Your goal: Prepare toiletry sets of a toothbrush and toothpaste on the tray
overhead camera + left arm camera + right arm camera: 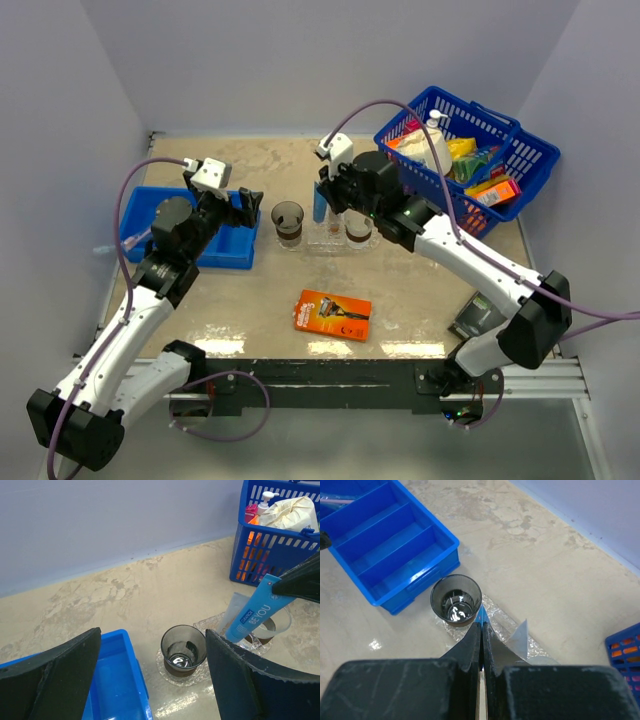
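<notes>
My right gripper (325,192) is shut on the top edge of a blue toothpaste (255,612) tube, which hangs slanted over the left end of the clear tray (212,624). Only the tube's blue tip (481,615) shows past the pressed-together jaws of that gripper (481,625). A second, grey-white tube (231,611) leans just behind it on the tray. A brownish cup (274,625) stands on the tray. Another cup (183,647) sits on a round clear coaster left of the tray. The left gripper (152,645) hovers open and holds nothing, over the bin's edge. A wrapped toothbrush is in the bin.
A blue compartment bin (150,225) lies at the left. At the back right stands a blue wire basket (530,150) packed with toiletries. An orange razor pack (333,314) lies near the front edge. A dark flat object (480,318) rests beside the right arm.
</notes>
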Motion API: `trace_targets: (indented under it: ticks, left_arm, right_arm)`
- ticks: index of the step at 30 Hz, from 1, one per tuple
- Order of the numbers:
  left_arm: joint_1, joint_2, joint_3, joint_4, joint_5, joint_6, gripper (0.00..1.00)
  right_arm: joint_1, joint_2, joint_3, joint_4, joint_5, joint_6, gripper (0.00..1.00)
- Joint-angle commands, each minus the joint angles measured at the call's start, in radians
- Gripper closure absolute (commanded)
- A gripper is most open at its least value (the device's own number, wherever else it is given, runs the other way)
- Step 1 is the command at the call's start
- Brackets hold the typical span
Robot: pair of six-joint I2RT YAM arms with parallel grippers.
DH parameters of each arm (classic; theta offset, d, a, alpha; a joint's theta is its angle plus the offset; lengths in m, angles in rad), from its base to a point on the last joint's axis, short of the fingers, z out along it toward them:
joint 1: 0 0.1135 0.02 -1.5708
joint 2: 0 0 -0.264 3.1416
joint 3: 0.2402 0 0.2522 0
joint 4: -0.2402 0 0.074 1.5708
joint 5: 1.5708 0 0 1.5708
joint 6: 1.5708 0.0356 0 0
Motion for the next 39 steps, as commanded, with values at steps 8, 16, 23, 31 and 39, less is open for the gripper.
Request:
trace_targets:
  ticks: [8, 16, 23, 31, 39]
  left_arm:
    - [0.007, -0.005, 0.009, 0.016, -0.006, 0.013, 0.11]
    - [0.007, -0.008, 0.009, 0.015, -0.011, 0.016, 0.11]
    - [0.007, -0.008, 0.009, 0.013, -0.012, 0.019, 0.11]
    - [0.007, -0.011, 0.007, 0.013, -0.018, 0.024, 0.11]
    - [0.007, -0.013, 0.009, 0.012, -0.017, 0.025, 0.11]
  right_arm:
    - [0.031, 0.019, 0.005, 0.151, 0.087, -0.064, 1.00]
    - [0.031, 0.054, 0.003, 0.159, 0.097, -0.069, 1.00]
    - [0.031, 0.071, -0.017, 0.181, 0.118, -0.074, 1.00]
    - [0.031, 0.082, -0.047, 0.228, 0.147, -0.074, 1.00]
    - [0.032, 0.091, -0.058, 0.253, 0.158, -0.074, 1.00]
